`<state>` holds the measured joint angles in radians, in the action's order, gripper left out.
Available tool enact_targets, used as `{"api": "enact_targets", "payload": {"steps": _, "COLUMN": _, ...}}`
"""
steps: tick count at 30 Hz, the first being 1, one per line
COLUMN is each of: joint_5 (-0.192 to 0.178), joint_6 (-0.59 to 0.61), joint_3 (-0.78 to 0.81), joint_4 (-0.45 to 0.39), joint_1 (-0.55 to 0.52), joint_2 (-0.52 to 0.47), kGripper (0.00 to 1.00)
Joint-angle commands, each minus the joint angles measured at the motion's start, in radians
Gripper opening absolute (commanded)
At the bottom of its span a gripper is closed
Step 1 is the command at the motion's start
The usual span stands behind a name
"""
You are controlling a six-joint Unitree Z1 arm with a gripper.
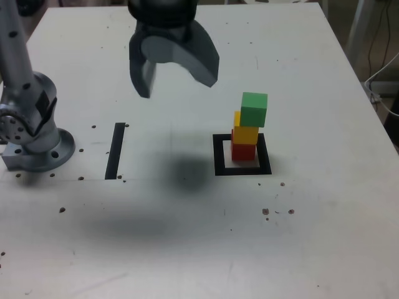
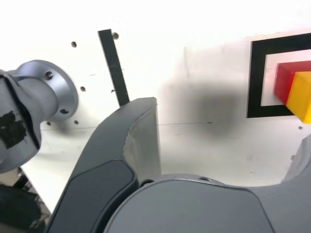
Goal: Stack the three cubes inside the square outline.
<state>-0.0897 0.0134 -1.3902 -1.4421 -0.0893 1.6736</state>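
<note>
Cubes [image 1: 249,128] stacked, seemingly inside outline [image 1: 219,156]

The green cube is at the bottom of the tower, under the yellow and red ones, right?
Not quite. The exterior view shows the green cube on top of the tower. The yellow cube is in the middle and the red cube is at the bottom, inside the square outline.

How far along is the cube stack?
Stacking looks done: red cube sits inside the square outline, yellow cube on it, green cube on top, offset toward the exterior view's right. In hand: nothing; the tool hangs open and empty above the table, clear of the stack. Left: probably only retracting, provided the off-centre green cube holds.
</note>
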Motion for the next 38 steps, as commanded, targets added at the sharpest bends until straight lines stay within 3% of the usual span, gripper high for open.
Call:
{"api": "enact_targets", "payload": {"steps": 1, "joint_5": 0.006, "joint_6": 0.015, "joint_3": 0.11, "joint_4": 0.042, "joint_1": -0.001, "joint_2": -0.06, "kGripper": 1.0}}
{"api": "enact_targets", "payload": {"steps": 20, "joint_5": 0.037, "joint_6": 0.069, "joint_3": 0.559, "joint_4": 0.308, "joint_1": -0.001, "joint_2": -0.195, "kGripper": 1.0}}
{"api": "enact_targets", "payload": {"steps": 38, "joint_5": 0.07, "joint_6": 0.073, "joint_3": 0.682, "joint_4": 0.435, "joint_1": -0.001, "joint_2": -0.192, "kGripper": 1.0}}
